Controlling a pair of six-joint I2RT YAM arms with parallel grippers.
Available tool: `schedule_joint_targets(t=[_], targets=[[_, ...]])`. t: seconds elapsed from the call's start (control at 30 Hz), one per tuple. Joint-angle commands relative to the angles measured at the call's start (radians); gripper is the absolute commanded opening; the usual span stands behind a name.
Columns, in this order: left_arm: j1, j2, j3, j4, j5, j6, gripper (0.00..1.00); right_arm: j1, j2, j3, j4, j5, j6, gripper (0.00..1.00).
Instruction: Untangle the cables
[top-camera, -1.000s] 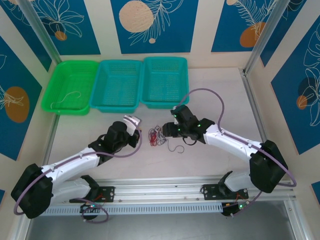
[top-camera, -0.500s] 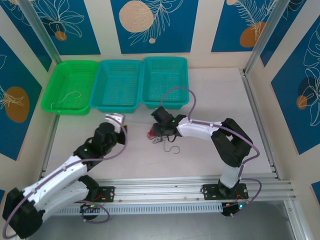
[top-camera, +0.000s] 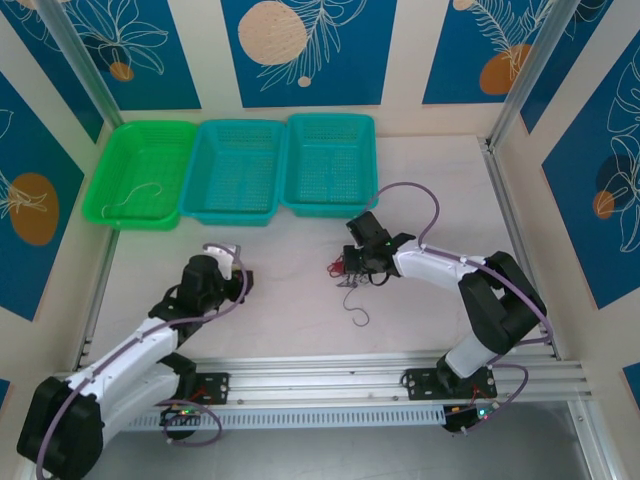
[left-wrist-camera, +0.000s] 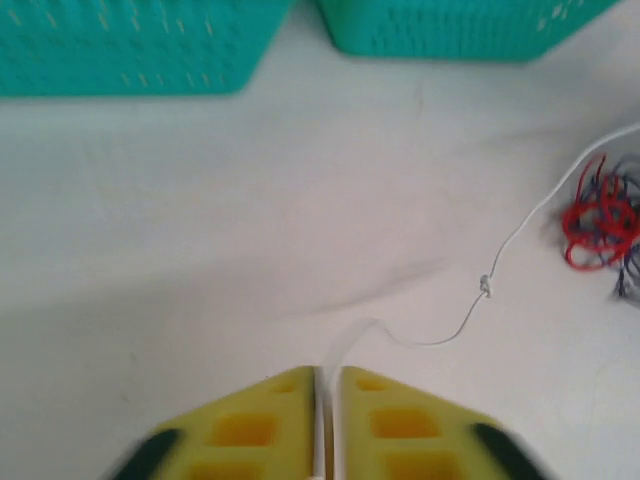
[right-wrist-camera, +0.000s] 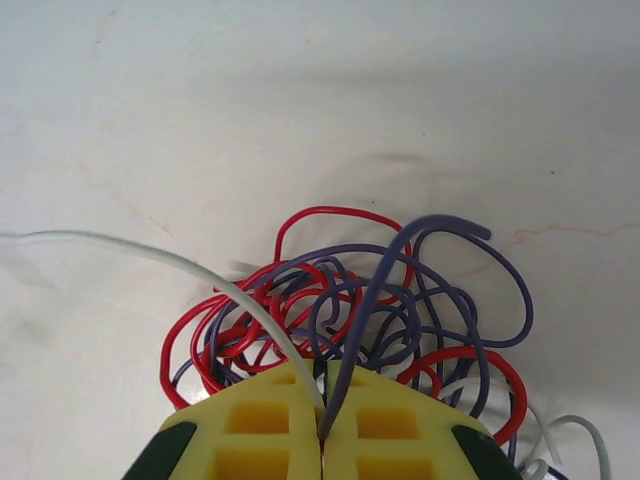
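Red tangled cables (right-wrist-camera: 350, 310) dragged right, right pincer (right-wrist-camera: 322, 378) clamped

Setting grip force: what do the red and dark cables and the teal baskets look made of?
Red cable and dark purple cable: probably plastic-insulated wire, smooth, slightly glossy, holding springy loops. Teal baskets: seemingly moulded plastic, uniform colour, perforated mesh walls.

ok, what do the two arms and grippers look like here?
Left arm and right arm match: white links, black joint housings, a lilac cable looping alongside each. Left gripper and right gripper have yellow wedge fingers with rectangular pockets, black at the outer edges.
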Motion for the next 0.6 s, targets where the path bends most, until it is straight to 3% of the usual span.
schedule_joint_targets(t=[0.0, 0.07, 0.13, 0.23, 0.4, 0.57], targets=[[-0.015, -0.008, 0.013, 0.062, 0.013, 0.028, 0.54, -0.001, -0.046, 0.036, -0.014, -0.028, -0.067, 0.0], [-0.015, -0.039, 0.03, 0.047, -0.003, 0.066, 0.62, -0.001, -0.056, 0.05, -0.026, -0.041, -0.097, 0.0], [-0.015, -0.067, 0.051, 0.056, 0.027, 0.11, 0.62, 0.0, -0.063, 0.063, -0.037, -0.054, -0.112, 0.0], [-0.032, -0.046, 0.102, 0.131, 0.203, 0.176, 0.6, 0.003, -0.075, 0.071, -0.037, -0.091, -0.122, 0.0], [-0.18, 0.143, 0.215, 0.241, 0.352, 0.26, 0.61, 0.014, -0.099, 0.085, -0.034, -0.139, -0.126, 0.0], [-0.216, 0.424, 0.328, 0.391, 0.38, 0.157, 0.6, 0.041, -0.122, 0.095, -0.046, -0.148, -0.137, 0.0]])
